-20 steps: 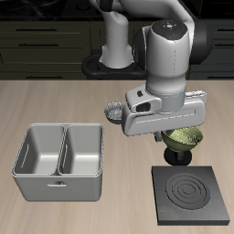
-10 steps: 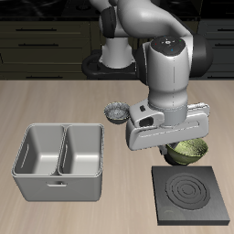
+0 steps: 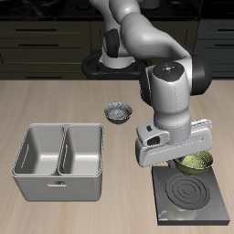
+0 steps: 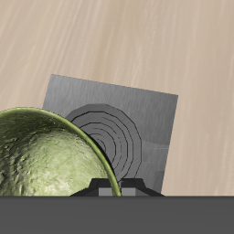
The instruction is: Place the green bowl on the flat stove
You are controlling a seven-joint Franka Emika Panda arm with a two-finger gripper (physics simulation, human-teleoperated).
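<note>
Olive-green bowl hanging in the gripper, pinched by its rim and held clear above the back edge of the stove. From the bowl, ring burner centre at about 6 o'clock in the exterior view, toward the table's front edge; in the wrist view bowl overlapping only one side of the rings on the stove. Probably needing a short shift frontward, then straight down before release.
</note>
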